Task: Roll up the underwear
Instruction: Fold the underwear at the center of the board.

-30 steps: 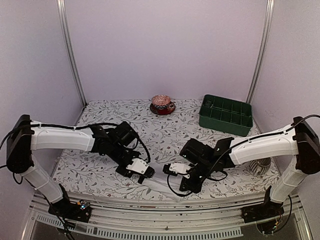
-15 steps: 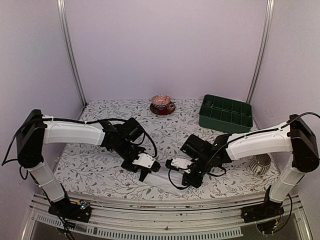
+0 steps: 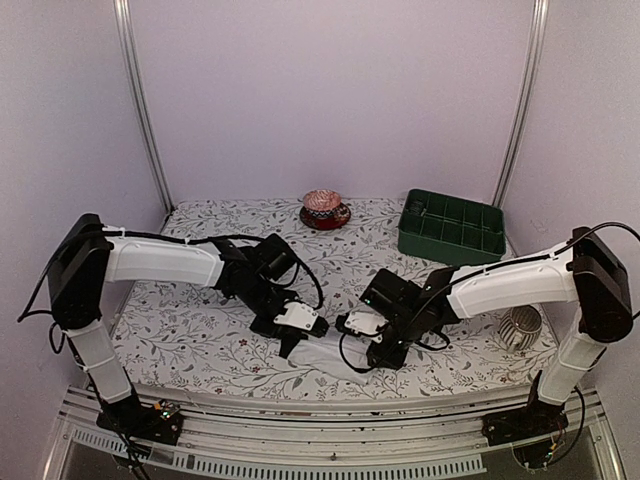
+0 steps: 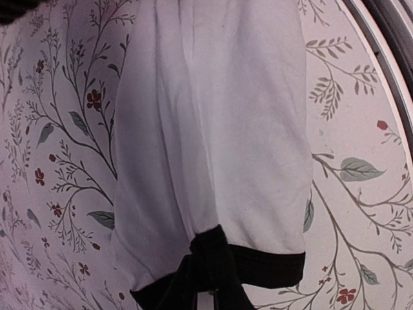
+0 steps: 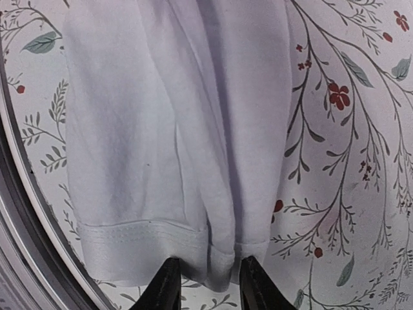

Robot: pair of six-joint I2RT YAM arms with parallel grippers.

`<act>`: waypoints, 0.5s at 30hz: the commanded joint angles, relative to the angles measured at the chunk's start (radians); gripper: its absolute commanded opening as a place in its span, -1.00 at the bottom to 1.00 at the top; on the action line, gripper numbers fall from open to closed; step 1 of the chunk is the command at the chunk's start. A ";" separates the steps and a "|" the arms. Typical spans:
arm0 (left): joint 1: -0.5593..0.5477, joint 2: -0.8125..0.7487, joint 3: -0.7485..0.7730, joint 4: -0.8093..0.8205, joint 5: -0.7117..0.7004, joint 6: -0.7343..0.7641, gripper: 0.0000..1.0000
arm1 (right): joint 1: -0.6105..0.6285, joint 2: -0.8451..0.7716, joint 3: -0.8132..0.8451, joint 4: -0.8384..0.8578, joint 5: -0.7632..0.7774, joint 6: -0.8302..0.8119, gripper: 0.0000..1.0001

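You are working low over the front edge of the counter (image 3: 190, 345), with both arms reaching inward toward its middle and the white briefs (image 3: 322, 357) lying between them as a narrow, folded band running left to right, flat on the flowered covering. Your left hand (image 3: 292, 343) is sitting at the left end of that band and is closed. In the left wrist view its dark tips are meeting right at the black trim (image 4: 274, 268), where the cloth is bunching upward and creases are running away from the pinch. Black against black is hiding how much fabric is caught there. Your right hand (image 3: 352, 340) is sitting at the opposite end with its jaws parted. In the right wrist view the two dark fingertips (image 5: 164, 287) are standing apart on either side of a fold in the white stitched hem (image 5: 139, 236), and the cloth between them is lying loose rather than squeezed. The metal rail of the counter's front edge is showing just beside the briefs in both wrist views. Toward the back right corner a green compartment tray (image 3: 450, 232) is sitting, and at the middle of the back edge a patterned cup (image 3: 322, 202) is resting on a dark saucer (image 3: 325, 220). Near the right edge, partly behind your right arm, a pale ribbed object (image 3: 520, 328) is standing, too small here to name.
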 commanded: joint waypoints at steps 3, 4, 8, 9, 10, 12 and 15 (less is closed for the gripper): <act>0.023 0.016 -0.002 0.091 -0.084 -0.066 -0.27 | -0.006 -0.017 0.030 0.008 0.154 0.037 -0.23; 0.026 0.013 -0.009 0.118 -0.102 -0.086 -0.16 | -0.007 -0.021 0.031 0.011 0.174 0.047 -0.22; 0.040 -0.002 -0.024 0.211 -0.155 -0.144 0.38 | -0.005 -0.025 0.032 0.014 0.260 0.072 -0.20; 0.043 -0.007 -0.026 0.234 -0.164 -0.159 0.46 | -0.001 -0.025 0.032 0.016 0.278 0.076 -0.19; 0.045 -0.015 -0.031 0.259 -0.176 -0.175 0.52 | 0.004 -0.027 0.033 0.016 0.293 0.082 -0.19; 0.052 -0.038 -0.045 0.317 -0.189 -0.199 0.53 | 0.019 -0.034 0.034 0.020 0.324 0.087 -0.19; 0.059 -0.104 -0.105 0.399 -0.191 -0.195 0.53 | 0.053 -0.062 0.037 0.040 0.315 0.085 -0.20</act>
